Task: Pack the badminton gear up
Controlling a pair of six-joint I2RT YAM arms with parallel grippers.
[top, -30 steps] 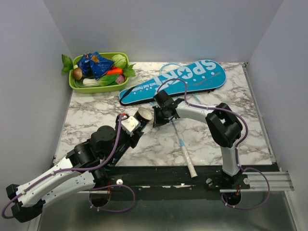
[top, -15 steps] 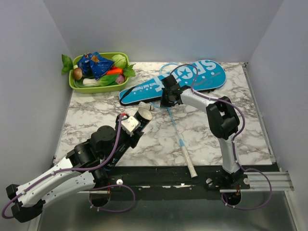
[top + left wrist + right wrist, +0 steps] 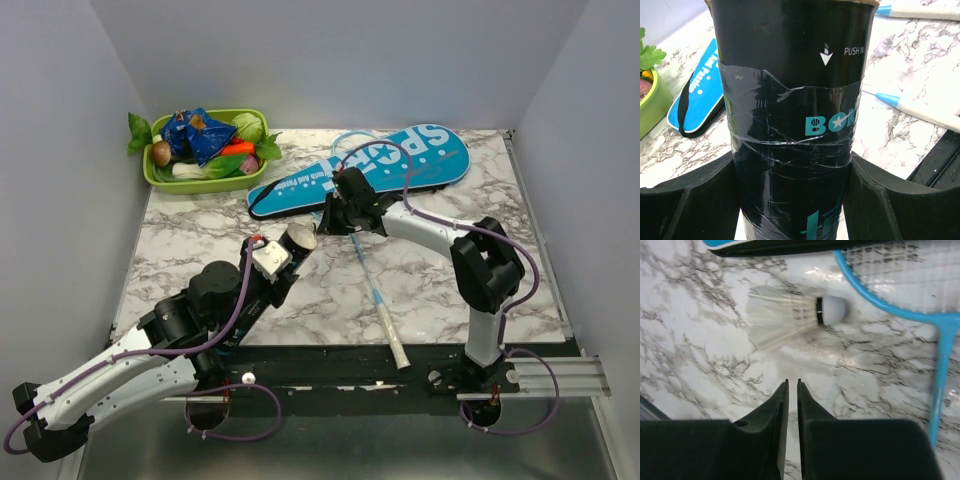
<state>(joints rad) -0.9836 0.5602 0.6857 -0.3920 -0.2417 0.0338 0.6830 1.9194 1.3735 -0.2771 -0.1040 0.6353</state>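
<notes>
My left gripper [image 3: 792, 200] is shut on the dark clear tube [image 3: 790, 100], which is tilted between its pads; the tube's open mouth [image 3: 300, 237] shows in the top view. My right gripper [image 3: 792, 381] hovers low over the marble with a narrow gap between its jaws and nothing in them. A white feather shuttlecock [image 3: 795, 315] lies on its side just ahead of the fingertips. Beside it is a light-blue racket head [image 3: 880, 305], whose shaft and white butt [image 3: 393, 335] run toward the near edge. The blue "SPORT" cover [image 3: 390, 165] lies behind.
A green tray [image 3: 160, 178] of toy vegetables sits at the back left corner. The handles of two rackets [image 3: 920, 110] lie right of the tube. Grey walls close in both sides of the marble table [image 3: 200, 240].
My right gripper swung up over the cover, then came back down and left toward the shuttlecock, and its jaws parted slightly. The left arm and tube have not moved.
</notes>
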